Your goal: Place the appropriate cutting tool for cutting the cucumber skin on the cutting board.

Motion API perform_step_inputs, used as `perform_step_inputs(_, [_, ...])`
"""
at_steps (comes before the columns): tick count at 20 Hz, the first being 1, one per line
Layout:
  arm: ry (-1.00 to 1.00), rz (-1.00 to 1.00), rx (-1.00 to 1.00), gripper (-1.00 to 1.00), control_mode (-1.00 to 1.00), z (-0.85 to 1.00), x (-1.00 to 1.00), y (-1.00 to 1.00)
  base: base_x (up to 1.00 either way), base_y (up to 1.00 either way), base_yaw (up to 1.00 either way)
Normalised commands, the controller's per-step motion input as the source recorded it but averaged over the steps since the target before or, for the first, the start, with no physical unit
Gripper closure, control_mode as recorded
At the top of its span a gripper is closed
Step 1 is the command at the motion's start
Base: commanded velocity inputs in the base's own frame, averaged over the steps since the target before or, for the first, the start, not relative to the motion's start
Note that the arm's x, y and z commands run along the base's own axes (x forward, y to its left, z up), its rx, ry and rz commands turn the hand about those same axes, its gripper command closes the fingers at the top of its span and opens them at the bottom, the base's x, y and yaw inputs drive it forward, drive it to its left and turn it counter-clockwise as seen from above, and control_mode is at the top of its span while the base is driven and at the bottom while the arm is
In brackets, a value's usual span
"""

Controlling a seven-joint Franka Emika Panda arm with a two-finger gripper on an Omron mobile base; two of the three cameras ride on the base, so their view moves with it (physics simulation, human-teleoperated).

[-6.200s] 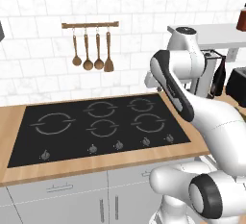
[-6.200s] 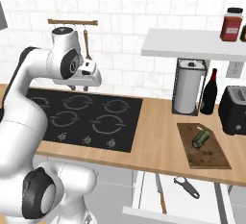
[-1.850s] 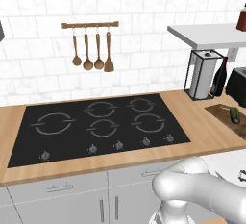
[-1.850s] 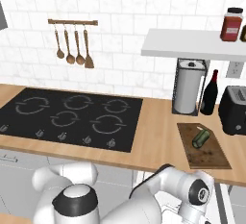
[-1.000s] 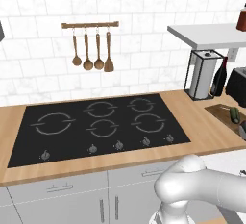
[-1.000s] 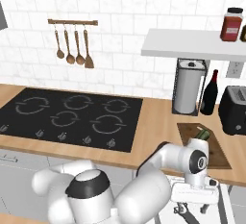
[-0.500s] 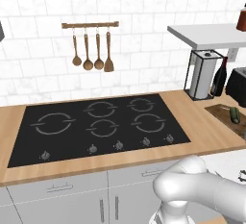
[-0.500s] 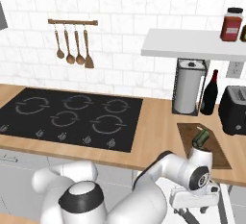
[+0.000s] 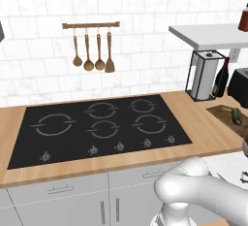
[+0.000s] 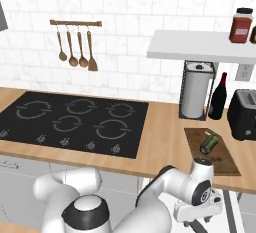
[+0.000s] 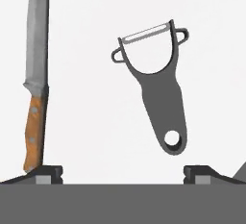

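The peeler [image 11: 156,86] lies straight ahead of my gripper [image 11: 123,171], its handle pointing back toward my spread, empty fingers, slightly right of centre. A knife [image 11: 36,71] lies beyond my left fingertip, roughly parallel.

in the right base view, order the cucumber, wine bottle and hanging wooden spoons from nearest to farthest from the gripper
1. cucumber, on the cutting board just above the gripper.
2. wine bottle, further back by the wall.
3. wooden spoons, hanging far left over the stovetop.
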Motion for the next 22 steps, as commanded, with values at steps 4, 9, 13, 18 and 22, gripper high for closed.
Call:
perform_step_inputs(4, [-0.02, 0.06, 0.01, -1.0, -1.0, -0.18, 0.29, -0.03, 0.0, 0.0, 0.0])
perform_step_inputs(9, [-0.01, 0.05, 0.01, -1.0, -1.0, -0.23, 0.18, -0.03, 0.0, 0.0, 0.0])
perform_step_inputs(13, [0.0, 0.04, 0.0, -1.0, -1.0, -0.32, 0.12, -0.01, 0.0, 0.0, 0.0])
perform_step_inputs(18, [-0.01, 0.04, 0.01, -1.0, -1.0, -0.28, 0.17, -0.03, 0.0, 0.0, 0.0])
perform_step_inputs(22, [-0.04, 0.04, 0.0, -1.0, -1.0, -0.23, 0.17, -0.08, 0.0, 0.0, 0.0])
